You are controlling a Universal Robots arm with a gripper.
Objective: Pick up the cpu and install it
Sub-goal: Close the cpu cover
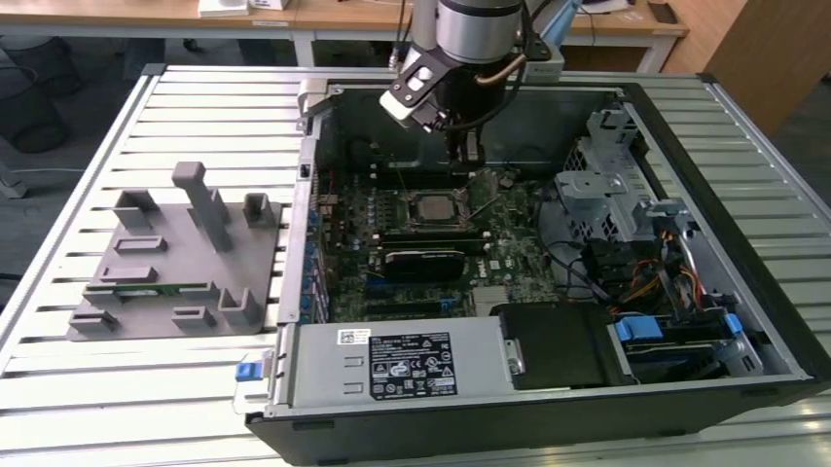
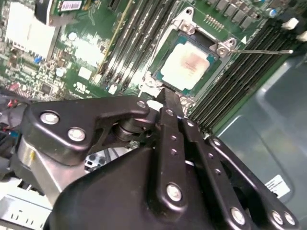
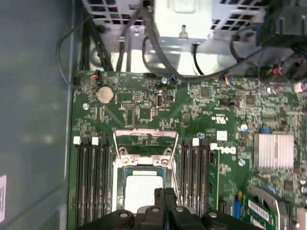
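The cpu (image 2: 188,65) lies flat in its socket (image 2: 217,46) on the motherboard, silvery top up, inside the open computer case (image 1: 779,321). The gripper (image 2: 168,97) hangs just over the socket's edge with its two black fingers pressed together and nothing between them; whether the tips touch the chip's rim I cannot tell. In the first wrist view the cpu (image 3: 143,188) shows just beyond the closed tips of the gripper (image 3: 164,191), with the metal load plate (image 3: 145,136) swung up and open behind it. Rows of memory slots (image 3: 93,177) flank the socket on both sides. The second wrist view shows a thin lever (image 2: 264,51) standing out from the socket across the slots. The first wrist view adds a coin cell (image 3: 105,94) and a finned heat sink (image 3: 273,151) farther out on the board. In the exterior view the gripper (image 1: 464,165) points down at the cpu (image 1: 434,207), the power supply (image 1: 389,365) fills the case's near corner, and a grey fixture (image 1: 182,263) sits on the slatted table (image 1: 78,389) toward the exterior view's left.
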